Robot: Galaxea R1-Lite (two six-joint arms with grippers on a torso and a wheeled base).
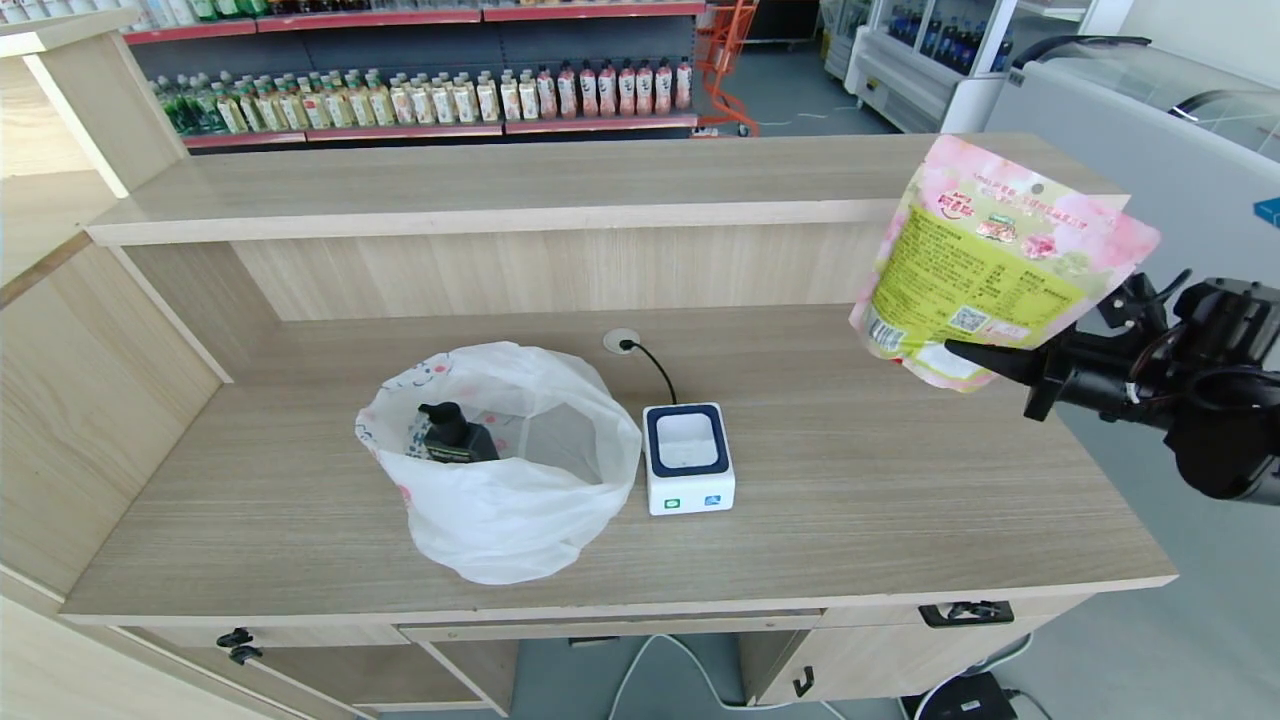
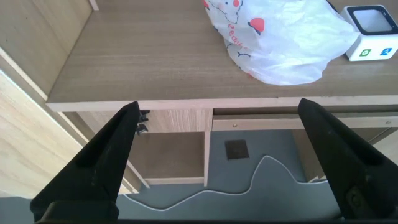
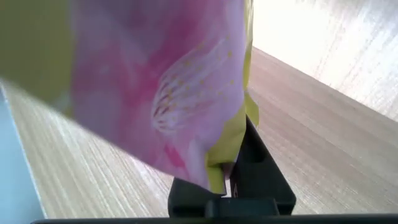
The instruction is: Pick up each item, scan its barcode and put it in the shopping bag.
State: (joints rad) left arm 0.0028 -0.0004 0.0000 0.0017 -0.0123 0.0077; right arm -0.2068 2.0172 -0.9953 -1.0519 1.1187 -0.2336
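Snack pouch (image 1: 990,260), pink with a yellow-green printed back, is hanging in the air above the right end of the counter (image 1: 850,480), well apart from the shopping bag (image 1: 510,500). Its printed back, with a barcode near the lower left corner, is facing the head camera. The right gripper (image 1: 965,352) is clamping the pouch at its lower edge; in the right wrist view the pouch (image 3: 155,93) is sitting pinched against a black finger (image 3: 255,168).

The white shopping bag is standing open at mid-counter, and a dark pump bottle (image 1: 455,437) is sitting upright inside it. A white barcode scanner (image 1: 687,458) is resting just beside the bag on its right, window facing up, with a black cable (image 1: 655,368) running back to a round port in the counter.

The left gripper (image 2: 217,155) is hovering in front of the counter's front edge with its jaws spread wide and nothing between them; the bag (image 2: 280,43) and scanner (image 2: 370,23) are lying beyond it.

Shelves of bottled drinks (image 1: 430,95) are standing behind the counter.
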